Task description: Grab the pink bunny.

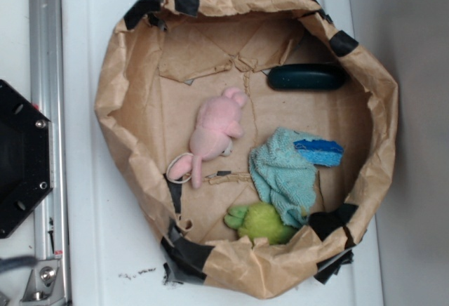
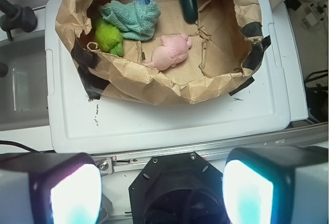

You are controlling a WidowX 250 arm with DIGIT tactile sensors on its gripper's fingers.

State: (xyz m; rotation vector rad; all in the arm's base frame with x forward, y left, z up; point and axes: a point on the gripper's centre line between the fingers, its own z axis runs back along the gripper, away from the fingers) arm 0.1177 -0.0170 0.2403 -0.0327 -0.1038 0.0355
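Your tool (image 2: 162, 190) hangs open and empty, back over the robot's base, well apart from the pink bunny (image 1: 214, 134). It lies ahead inside the paper bag (image 1: 382, 120), long axis diagonal (ears toward the taped rim), so reach forward over the near wall.

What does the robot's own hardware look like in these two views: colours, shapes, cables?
In the wrist view, the pincer shows two blocky grey fingers with pale faces glowing whitish-cyan, pink-tinged on the left one. Between them lies a black octagonal mount plate with screws. A thin black cable runs at the left edge.
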